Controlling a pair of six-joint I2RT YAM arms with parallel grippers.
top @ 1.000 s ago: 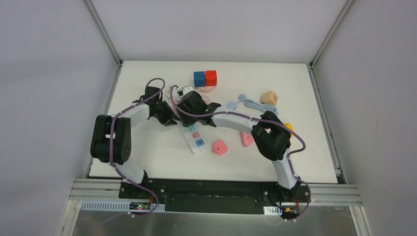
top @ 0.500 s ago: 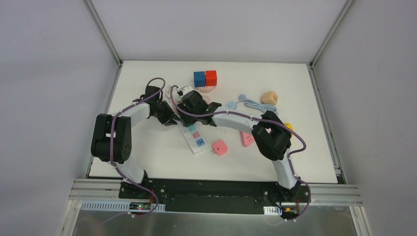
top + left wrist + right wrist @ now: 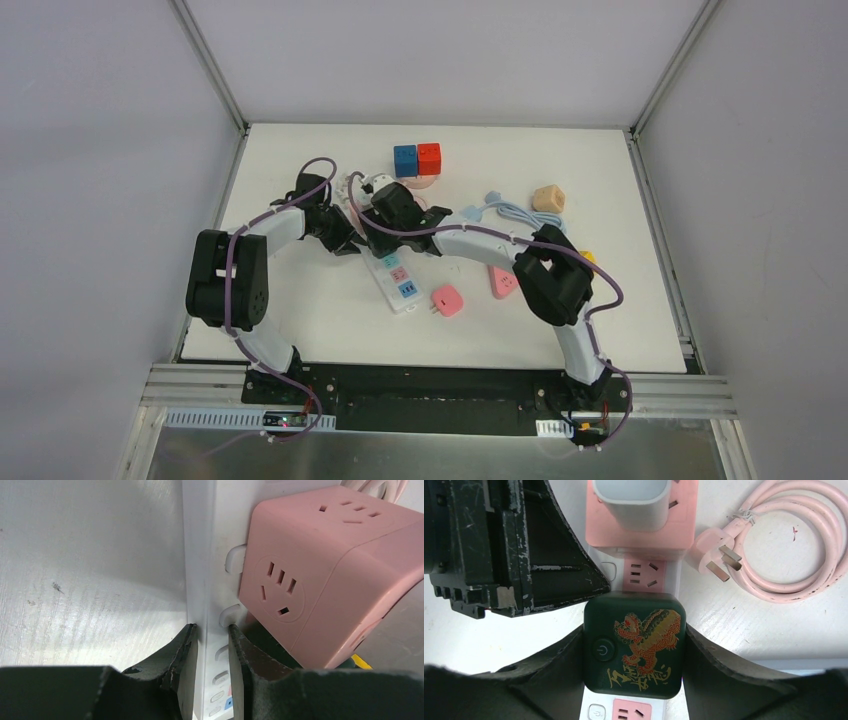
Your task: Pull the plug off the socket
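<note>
Right wrist, plug (image 3: 633,645) between fingers (image 3: 716,667), in socket strip (image 3: 644,574)

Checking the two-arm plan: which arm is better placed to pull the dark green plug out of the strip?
Right. The right tool flanks the dark green plug, fingers against both sides. The left tool pinches the white power strip by its edge, bracing it.

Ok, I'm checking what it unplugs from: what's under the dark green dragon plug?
The white power strip lies beneath the dark green plug, a pink socket showing past each end. The socket it sits in and its prongs are hidden by its body.
</note>
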